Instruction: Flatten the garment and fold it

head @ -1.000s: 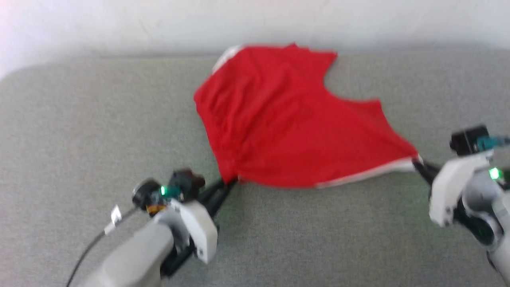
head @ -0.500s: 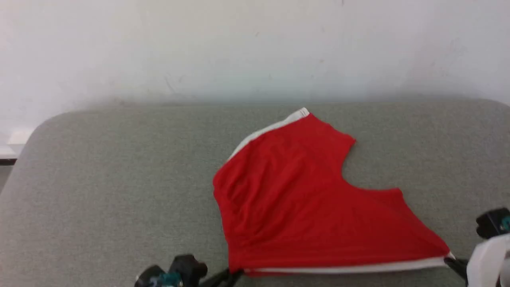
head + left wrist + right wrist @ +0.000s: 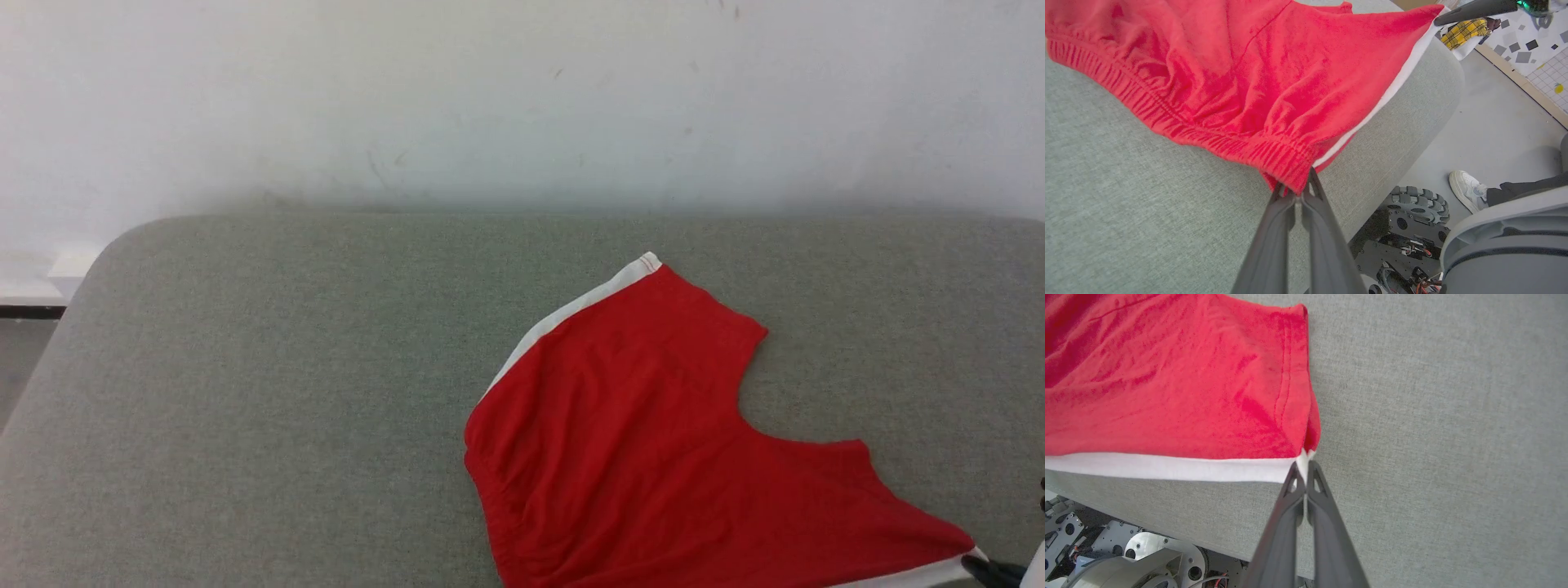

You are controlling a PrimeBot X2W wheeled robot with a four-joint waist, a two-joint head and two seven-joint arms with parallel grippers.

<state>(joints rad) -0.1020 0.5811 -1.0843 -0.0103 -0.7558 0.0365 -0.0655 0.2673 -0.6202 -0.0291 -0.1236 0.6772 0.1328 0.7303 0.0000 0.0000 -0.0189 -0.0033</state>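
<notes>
One garment; two grippers, seemingly closed

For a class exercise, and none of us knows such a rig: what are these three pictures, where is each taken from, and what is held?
This is a wheeled robot with two arms, each ending in a two-fingered gripper. One picture comes from its head camera, looking down at a grey padded surface before a white wall; red shorts with white side stripes lie on it. The other two come from wrist cameras looking along the dark fingers. The left gripper is shut on the gathered waistband's corner; the right gripper is shut on a white-striped leg corner, so one side is stretched between them.
</notes>
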